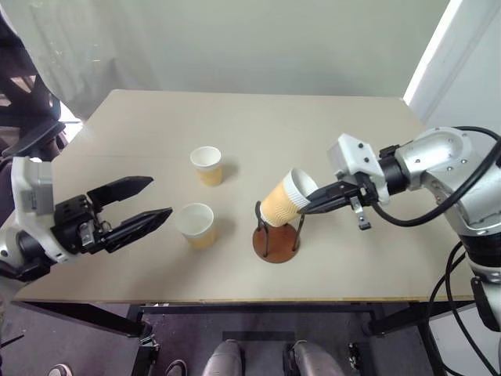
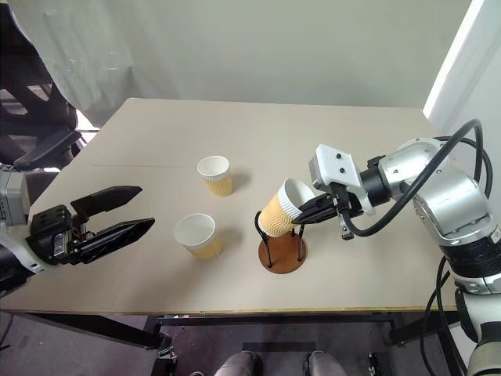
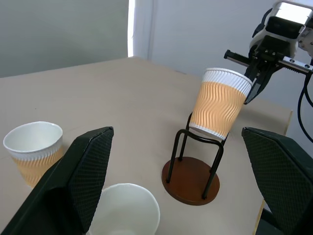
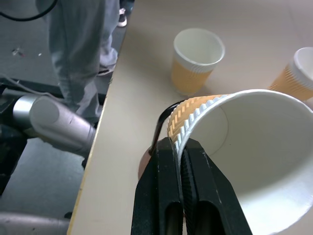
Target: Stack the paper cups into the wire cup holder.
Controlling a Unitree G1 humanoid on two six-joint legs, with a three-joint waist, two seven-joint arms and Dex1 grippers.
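Note:
My right gripper (image 1: pixel 307 205) is shut on the rim of a tan paper cup (image 1: pixel 283 199), which tilts with its bottom just inside the wire loops of the wire cup holder (image 1: pixel 276 239). The holder's rust-brown base rests on the table near the front middle. Two more paper cups stand upright on the table to its left: one nearer the front (image 1: pixel 195 225), one farther back (image 1: pixel 207 165). At the table's left front my left gripper (image 1: pixel 150 199) hangs open, level, pointing toward the nearer cup, apart from it. In the right wrist view the fingers (image 4: pixel 172 166) pinch the cup wall (image 4: pixel 254 161).
The tan table (image 1: pixel 258 125) ends close in front of the holder and cups. A person's legs (image 4: pixel 83 44) stand beside the table in the right wrist view. A black chair (image 2: pixel 39 133) sits beyond the table's left edge.

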